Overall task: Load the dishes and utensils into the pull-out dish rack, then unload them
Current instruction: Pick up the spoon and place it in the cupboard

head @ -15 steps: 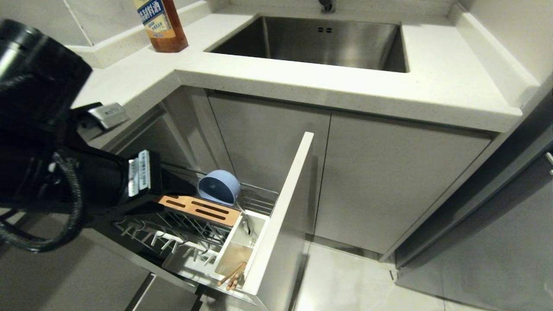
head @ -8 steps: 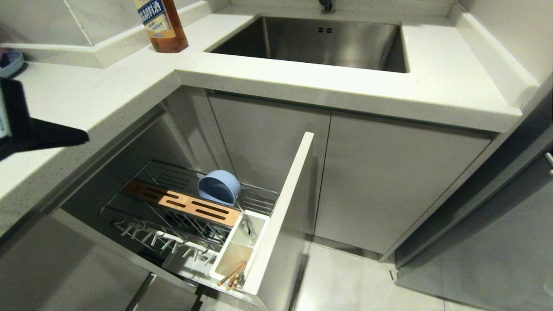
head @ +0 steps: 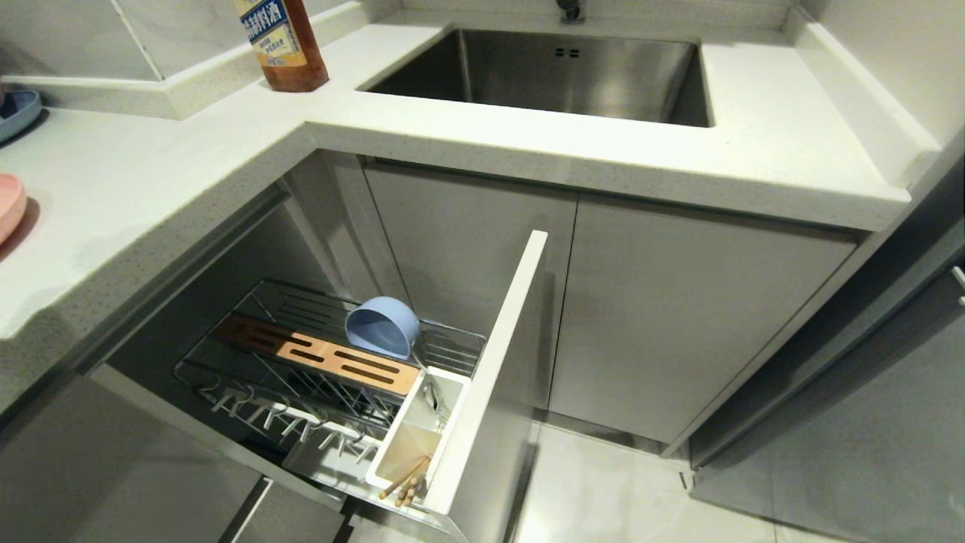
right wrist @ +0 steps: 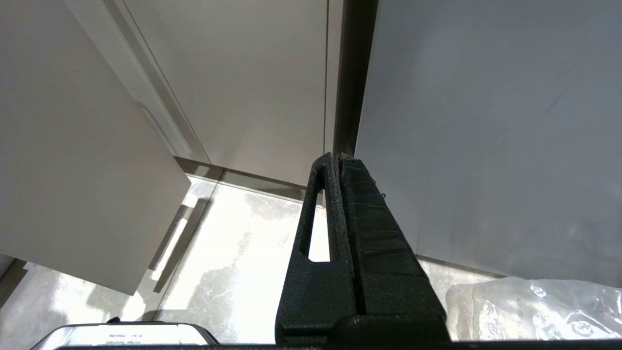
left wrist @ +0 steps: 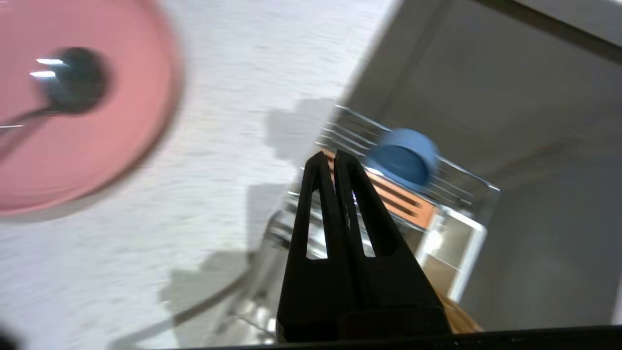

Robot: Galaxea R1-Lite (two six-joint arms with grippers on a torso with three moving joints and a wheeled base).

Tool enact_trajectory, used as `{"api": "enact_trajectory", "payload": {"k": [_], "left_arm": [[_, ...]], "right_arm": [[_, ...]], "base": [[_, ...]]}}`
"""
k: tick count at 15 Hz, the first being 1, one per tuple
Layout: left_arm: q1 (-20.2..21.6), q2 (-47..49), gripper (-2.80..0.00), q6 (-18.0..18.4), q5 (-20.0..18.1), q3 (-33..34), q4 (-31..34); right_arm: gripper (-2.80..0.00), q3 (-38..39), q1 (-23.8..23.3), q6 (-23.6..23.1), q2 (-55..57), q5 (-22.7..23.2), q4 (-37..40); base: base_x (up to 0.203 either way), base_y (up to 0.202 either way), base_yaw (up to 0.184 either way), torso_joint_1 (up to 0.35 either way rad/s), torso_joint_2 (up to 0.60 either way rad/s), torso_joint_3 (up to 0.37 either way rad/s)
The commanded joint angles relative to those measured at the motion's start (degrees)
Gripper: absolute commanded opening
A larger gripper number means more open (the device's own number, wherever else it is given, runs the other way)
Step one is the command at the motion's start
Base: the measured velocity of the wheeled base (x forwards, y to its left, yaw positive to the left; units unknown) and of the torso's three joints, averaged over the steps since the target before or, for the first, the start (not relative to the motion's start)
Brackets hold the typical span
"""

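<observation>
The pull-out dish rack point(head: 301, 377) stands open below the counter. In it the light-blue bowl point(head: 381, 326) lies on its side behind the wooden strip point(head: 332, 356), and the chopsticks point(head: 405, 480) rest in the white utensil cup point(head: 418, 437). An edge of the pink plate point(head: 9, 207) shows on the counter at far left. In the left wrist view that plate point(left wrist: 112, 121) carries a silver spoon point(left wrist: 73, 80). My left gripper point(left wrist: 330, 155) is shut and empty, above the counter's edge, with the bowl point(left wrist: 403, 160) beyond it. My right gripper point(right wrist: 335, 156) hangs shut over the floor.
The rack's pale front panel point(head: 490, 362) juts out towards the floor. A brown sauce bottle point(head: 280, 41) stands beside the steel sink point(head: 558, 68). A darker blue plate point(head: 15, 113) lies at the counter's far left. Closed cabinet doors point(head: 678, 324) fill the right.
My left arm has drawn back from over the rack and left the head view to the left, uncovering the counter and the plate's edge. The bowl and chopsticks have stayed put.
</observation>
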Motion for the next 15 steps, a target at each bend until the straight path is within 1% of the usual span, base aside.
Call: {"api": "enact_trajectory", "payload": {"k": [1,5,7,8,10,15], "left_arm": [[4.7,0.0,-2.80,0.9,0.2,-0.2,0.2],[15.8,2.2,-2.80,3.1,0.1,-3.1,0.2],[22.4,4.3,-2.80,3.6,-1.0,-5.7,0.3],[25.3,5.5,-2.80,3.8,-2.3,-7.3,0.3],[29.6,7.8,-2.80,4.0,-5.0,-9.8,0.8],[44.5,15.5,-2.80,4.1,-18.1,-19.5,9.4]], "right_arm": [[-2.80,0.1,0.0,0.0,0.0,0.0,0.0],[-2.80,0.1,0.0,0.0,0.0,0.0,0.0],[-2.80,0.1,0.0,0.0,0.0,0.0,0.0],[-2.80,0.1,0.0,0.0,0.0,0.0,0.0],[-2.80,0.1,0.0,0.0,0.0,0.0,0.0],[-2.80,0.1,0.0,0.0,0.0,0.0,0.0]], "base": [[0.000,0.000,0.000,0.000,0.00,0.000],[0.000,0.000,0.000,0.000,0.00,0.000],[0.000,0.000,0.000,0.000,0.00,0.000],[0.000,0.000,0.000,0.000,0.00,0.000],[0.000,0.000,0.000,0.000,0.00,0.000],[0.000,0.000,0.000,0.000,0.00,0.000]]}}
